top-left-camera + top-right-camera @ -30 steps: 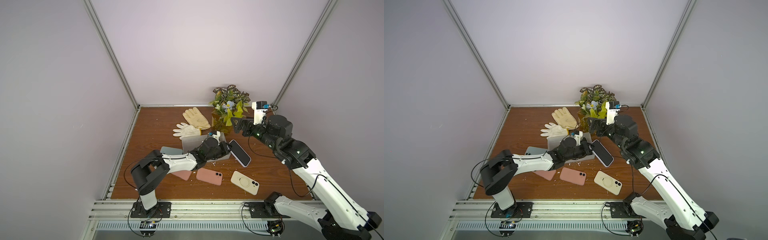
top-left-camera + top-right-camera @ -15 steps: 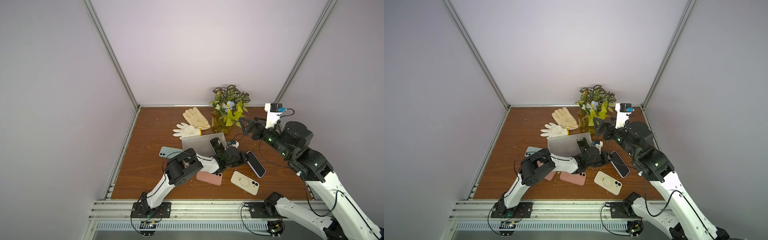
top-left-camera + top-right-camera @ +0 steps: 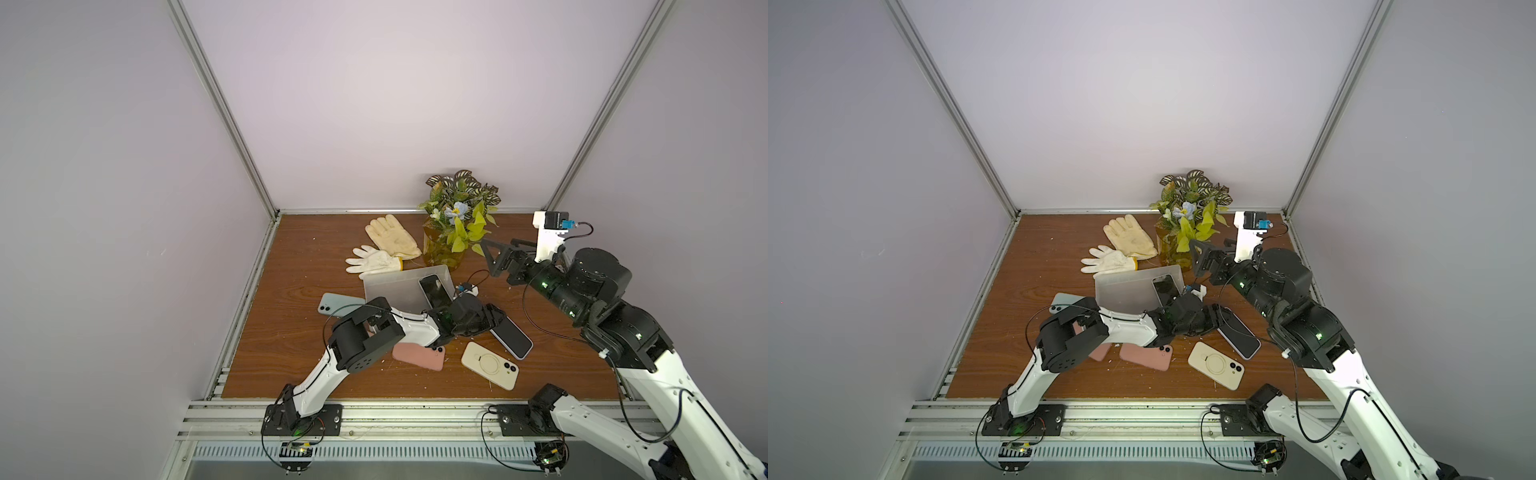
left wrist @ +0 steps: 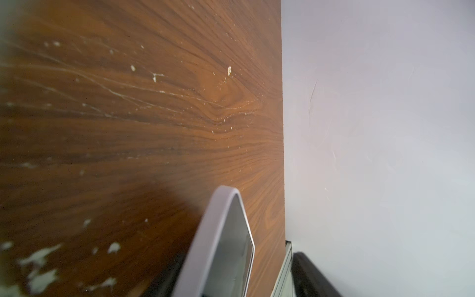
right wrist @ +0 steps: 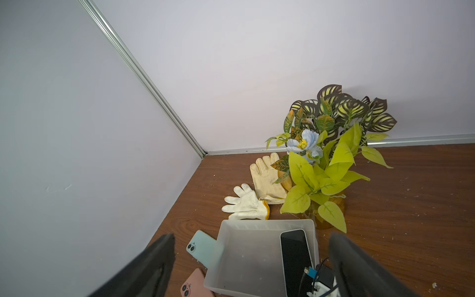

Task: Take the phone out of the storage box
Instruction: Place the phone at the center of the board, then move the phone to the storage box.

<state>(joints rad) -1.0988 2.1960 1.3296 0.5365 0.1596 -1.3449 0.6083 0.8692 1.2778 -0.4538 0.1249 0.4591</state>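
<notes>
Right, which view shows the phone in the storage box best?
Right wrist view: the phone lies close up, inside the storage box. Both top views show it small, partly behind the left arm. Left wrist view misses it.

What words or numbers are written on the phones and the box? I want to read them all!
None can be read.
Cream phone case: only a ring-and-bar mark, no letters.
Mint phone and pink phone: tiny mark beside the cameras, too small to read.
Storage box: no label shows.

Pale lilac walls (image 3: 374, 104), aluminium corner rails (image 3: 223, 104), scuffed brown wooden tabletop (image 3: 299, 266).
</notes>
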